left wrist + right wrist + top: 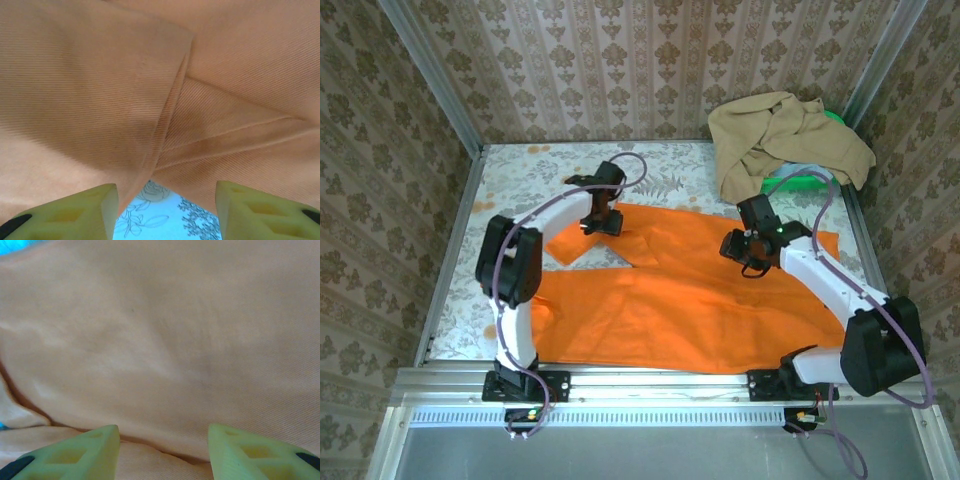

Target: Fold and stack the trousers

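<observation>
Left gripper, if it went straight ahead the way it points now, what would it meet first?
Most likely the orange trousers, at the folded edge just ahead of the left gripper; depth is hard to judge.

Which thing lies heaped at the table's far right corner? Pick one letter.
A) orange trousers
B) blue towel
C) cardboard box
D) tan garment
D: the tan garment is heaped there, while the trousers lie spread flat across the middle.
</observation>
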{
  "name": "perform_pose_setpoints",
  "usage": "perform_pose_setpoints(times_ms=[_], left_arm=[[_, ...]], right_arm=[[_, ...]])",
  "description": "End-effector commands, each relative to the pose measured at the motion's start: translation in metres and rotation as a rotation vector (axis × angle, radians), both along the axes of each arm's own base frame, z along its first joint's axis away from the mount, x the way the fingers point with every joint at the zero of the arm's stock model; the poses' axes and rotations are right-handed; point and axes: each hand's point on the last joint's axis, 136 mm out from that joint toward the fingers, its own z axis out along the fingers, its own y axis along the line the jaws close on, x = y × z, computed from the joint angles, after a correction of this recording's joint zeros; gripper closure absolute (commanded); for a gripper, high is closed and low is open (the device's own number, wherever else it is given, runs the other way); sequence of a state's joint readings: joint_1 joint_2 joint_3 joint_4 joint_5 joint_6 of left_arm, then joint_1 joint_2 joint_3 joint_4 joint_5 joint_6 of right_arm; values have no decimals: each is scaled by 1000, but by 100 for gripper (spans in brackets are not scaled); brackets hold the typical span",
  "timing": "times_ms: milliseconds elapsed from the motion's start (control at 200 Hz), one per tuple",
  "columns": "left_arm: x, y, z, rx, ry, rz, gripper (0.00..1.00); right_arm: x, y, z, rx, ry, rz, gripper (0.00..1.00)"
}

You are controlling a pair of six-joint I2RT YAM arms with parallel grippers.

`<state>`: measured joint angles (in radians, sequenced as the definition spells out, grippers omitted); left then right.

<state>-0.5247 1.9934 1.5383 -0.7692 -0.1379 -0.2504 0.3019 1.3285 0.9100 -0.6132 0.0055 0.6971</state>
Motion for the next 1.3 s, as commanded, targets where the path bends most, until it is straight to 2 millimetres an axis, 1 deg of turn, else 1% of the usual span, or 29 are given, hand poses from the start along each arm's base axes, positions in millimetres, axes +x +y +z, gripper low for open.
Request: perform_pose_setpoints(times_ms=[0, 40, 65, 100, 210, 270, 350, 450, 610, 650, 700, 755, 840, 895, 945, 1060, 1210, 1295], left_arm=[[21, 2, 32, 94, -79, -51, 45], [28, 2, 33, 113, -86, -54, 45], [32, 1, 33, 125, -89, -61, 45], [36, -1, 31, 136, -87, -71, 45], [46, -6, 17, 169, -56, -99, 46], [46, -8, 7, 170, -31, -110, 46], [44, -6, -4, 198, -4, -118, 46], [37, -8, -19, 185, 36, -130, 47], [36, 1, -38, 236, 51, -125, 47], [38, 6, -40, 245, 48, -109, 49], [40, 10, -40, 241, 42, -93, 55], [42, 14, -37, 236, 36, -81, 66], [44, 20, -30, 233, 22, -66, 78], [44, 21, -24, 220, 13, -60, 82], [43, 22, -17, 211, 6, -57, 88], [44, 24, 7, 195, -31, -46, 100], [43, 25, 40, 161, -76, -36, 100], [43, 28, 50, 149, -86, -34, 100]], right_arm=[[0, 9, -11, 29, -9, 45, 49], [-3, 10, -13, 34, -1, 53, 49], [2, 12, -12, 46, -24, 56, 49], [1, 13, -12, 50, -25, 61, 49], [2, 13, -11, 47, -35, 69, 49], [3, 13, -10, 43, -38, 71, 49], [2, 13, -10, 42, -42, 71, 49], [2, 12, -13, 44, -42, 67, 48], [2, 14, -16, 52, -36, 71, 48], [1, 14, -15, 54, -36, 73, 48], [1, 14, -15, 54, -38, 74, 48], [0, 14, -14, 53, -41, 73, 49], [-1, 14, -13, 56, -44, 72, 49], [-2, 14, -14, 58, -44, 73, 49], [-2, 13, -15, 59, -45, 71, 49], [-3, 15, -17, 66, -43, 75, 49], [-3, 17, -19, 74, -46, 81, 50], [-4, 17, -19, 76, -48, 82, 50]])
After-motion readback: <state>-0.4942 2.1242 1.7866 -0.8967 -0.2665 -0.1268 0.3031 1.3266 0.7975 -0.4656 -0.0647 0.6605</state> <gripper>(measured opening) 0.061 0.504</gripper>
